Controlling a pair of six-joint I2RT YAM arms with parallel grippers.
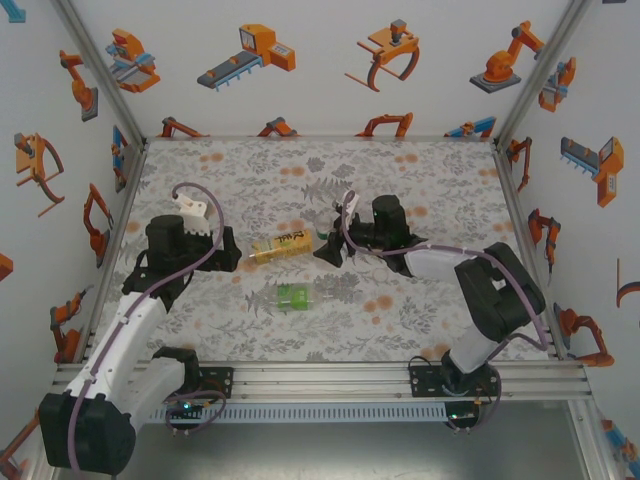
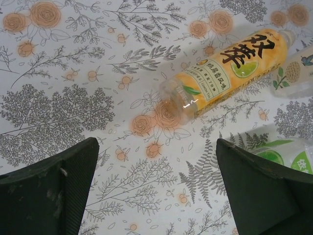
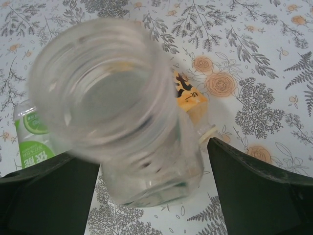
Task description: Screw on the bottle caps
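Centrally, cylindrical amber plastic bottle [image 2: 220, 78], floral tabletop [image 2: 63, 107].

left pincer [image 2: 156, 164] wide apart, right pincer [image 3: 154, 164] parted

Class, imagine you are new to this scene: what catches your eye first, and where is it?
A blurred clear bottle looms large between the fingers of the right claw. Mid-table, an amber bottle with a yellow label lies on its side, a green-labelled bottle beside it.
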